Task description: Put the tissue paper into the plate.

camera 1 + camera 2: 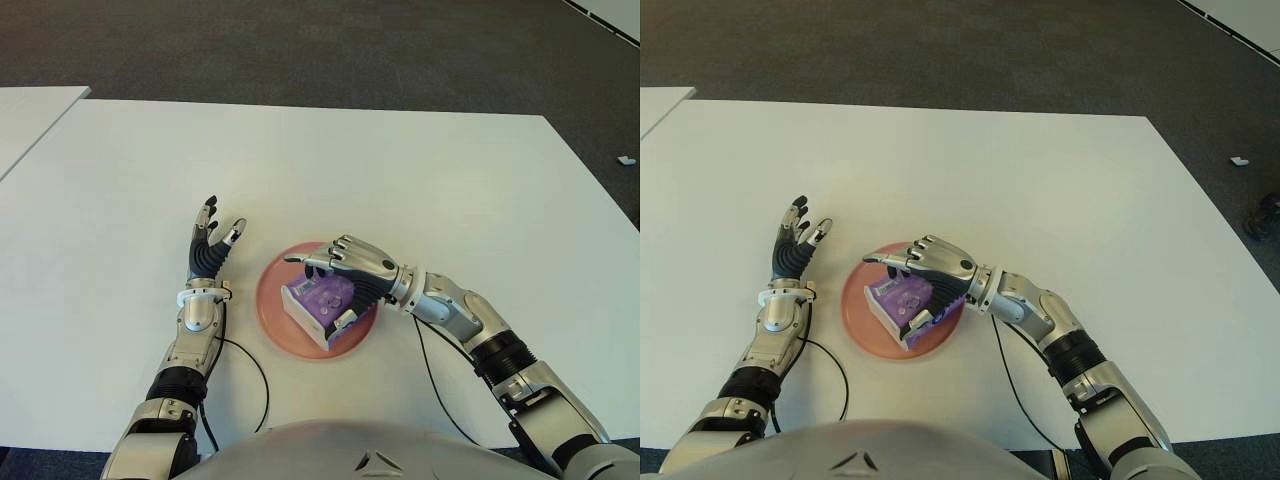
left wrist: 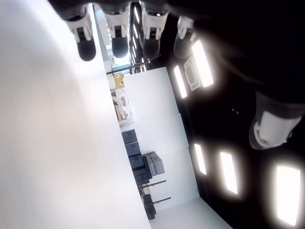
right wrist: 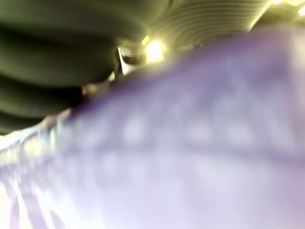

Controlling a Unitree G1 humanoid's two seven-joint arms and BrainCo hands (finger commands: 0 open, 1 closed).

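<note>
A purple and white tissue pack (image 1: 320, 306) lies tilted in the pink plate (image 1: 277, 330), near the table's front edge. My right hand (image 1: 350, 270) reaches in from the right and curls over the pack, fingers on top and the thumb at its near side. The pack's purple wrapper (image 3: 190, 157) fills the right wrist view, pressed close to the palm. My left hand (image 1: 211, 248) shows just left of the plate, fingers spread and pointing away, holding nothing.
The white table (image 1: 400, 180) stretches wide behind and to both sides of the plate. A black cable (image 1: 250, 360) loops on the table between my left forearm and the plate. Another white table's corner (image 1: 30, 110) shows at the far left. Dark carpet lies beyond.
</note>
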